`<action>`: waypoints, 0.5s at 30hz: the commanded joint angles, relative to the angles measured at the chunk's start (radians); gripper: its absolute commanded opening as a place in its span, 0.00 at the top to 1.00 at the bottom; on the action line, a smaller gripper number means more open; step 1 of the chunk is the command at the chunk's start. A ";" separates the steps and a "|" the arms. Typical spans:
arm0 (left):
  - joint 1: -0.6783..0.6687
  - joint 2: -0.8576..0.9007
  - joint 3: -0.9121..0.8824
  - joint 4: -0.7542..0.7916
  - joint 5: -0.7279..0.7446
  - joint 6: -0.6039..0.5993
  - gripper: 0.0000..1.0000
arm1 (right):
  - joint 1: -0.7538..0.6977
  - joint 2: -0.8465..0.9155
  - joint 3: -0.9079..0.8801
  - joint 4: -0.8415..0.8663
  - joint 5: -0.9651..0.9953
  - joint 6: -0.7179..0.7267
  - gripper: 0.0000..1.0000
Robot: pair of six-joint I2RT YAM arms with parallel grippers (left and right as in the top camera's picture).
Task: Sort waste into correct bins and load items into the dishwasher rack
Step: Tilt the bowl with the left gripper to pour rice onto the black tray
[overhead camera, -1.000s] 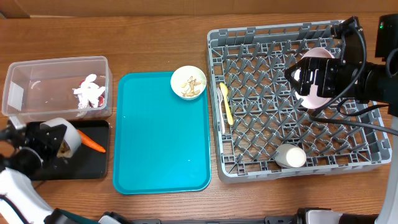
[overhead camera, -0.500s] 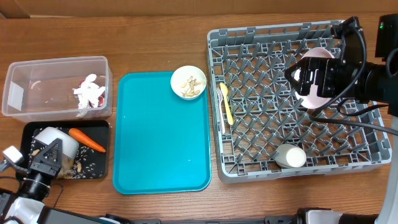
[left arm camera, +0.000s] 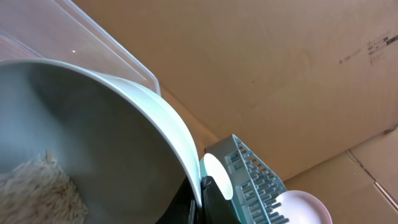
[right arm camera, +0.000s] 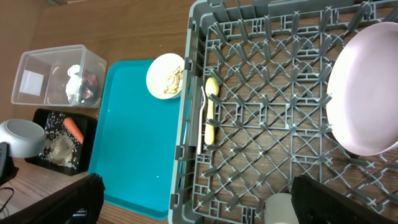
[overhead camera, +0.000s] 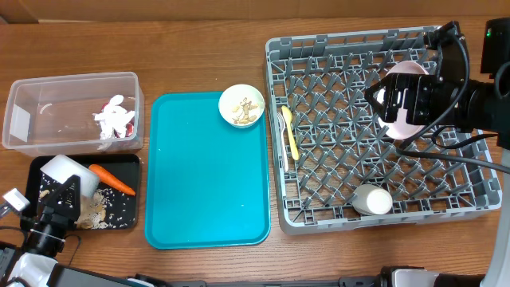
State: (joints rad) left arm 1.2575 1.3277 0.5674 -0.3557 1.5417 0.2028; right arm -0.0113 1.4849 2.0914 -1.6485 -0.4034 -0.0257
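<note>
My left gripper point(overhead camera: 62, 198) is shut on the rim of a white bowl point(overhead camera: 68, 172) and holds it tilted over the black tray point(overhead camera: 127, 219). Beige scraps point(overhead camera: 97, 210) and an orange carrot point(overhead camera: 111, 180) lie in that tray. In the left wrist view the bowl point(left arm camera: 93, 124) fills the lower left of the frame, with scraps point(left arm camera: 31, 190) still inside and the jaws point(left arm camera: 202, 190) pinching its rim. The clear tub point(overhead camera: 32, 96) holds white paper point(overhead camera: 113, 115) and a red wrapper point(overhead camera: 126, 130). My right gripper point(right arm camera: 214, 205) is open and empty above the grey rack point(overhead camera: 273, 151), beside the upright pink plate point(overhead camera: 408, 108).
A second white bowl point(overhead camera: 241, 105) with nut scraps sits at the teal tray's point(overhead camera: 207, 183) far right corner. A pale yellow utensil point(overhead camera: 292, 135) lies at the rack's left side and a white bowl point(overhead camera: 372, 199) near its front edge.
My left gripper has carried the bowl over the black tray and tipped it; beige scraps have spilled into the tray. The right arm has not moved.
</note>
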 commanded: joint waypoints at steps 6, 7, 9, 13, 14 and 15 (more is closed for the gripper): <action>0.006 0.006 -0.011 -0.003 0.039 -0.005 0.96 | 0.005 -0.002 0.003 0.005 0.003 0.000 0.00; 0.006 0.005 -0.011 -0.001 0.039 -0.046 0.96 | 0.005 -0.002 0.003 0.005 0.003 0.000 0.00; 0.005 0.007 -0.011 0.006 0.011 0.056 0.96 | 0.005 -0.002 0.003 0.005 0.003 0.000 0.00; 0.002 0.007 -0.012 -0.022 0.025 0.083 0.96 | 0.005 -0.002 0.003 0.005 0.003 0.000 0.00; 0.002 0.008 -0.012 -0.025 -0.012 0.086 0.96 | 0.005 -0.002 0.003 0.005 0.003 0.000 0.00; 0.003 0.007 -0.012 -0.029 -0.011 0.060 0.96 | 0.005 -0.002 0.003 0.005 0.003 0.000 0.00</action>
State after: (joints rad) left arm 1.2575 1.3277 0.5663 -0.3779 1.5379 0.2325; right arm -0.0113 1.4849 2.0914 -1.6489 -0.4034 -0.0261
